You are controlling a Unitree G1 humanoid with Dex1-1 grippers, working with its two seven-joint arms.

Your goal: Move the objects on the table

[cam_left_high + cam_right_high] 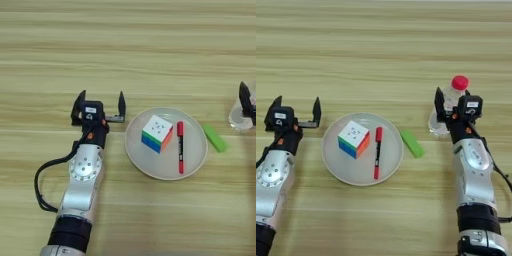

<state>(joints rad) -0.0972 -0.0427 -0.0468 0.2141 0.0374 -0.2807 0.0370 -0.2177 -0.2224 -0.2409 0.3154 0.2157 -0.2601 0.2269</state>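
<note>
The bottle [448,107] sits between the right gripper's [452,106] fingers, not yet gripped, while the left gripper [101,106] idles spread by the plate [195,160].

The left arm, a silver forearm with a black cuff, rises from the lower left of the frame. Its black two-fingered left hand [101,103] has both fingers pointing toward the top, spread wide apart with nothing between them. The right arm climbs from the lower right; its right hand [455,102] sits at centre right, fingers set around a clear plastic bottle with a red cap [450,102].
</note>
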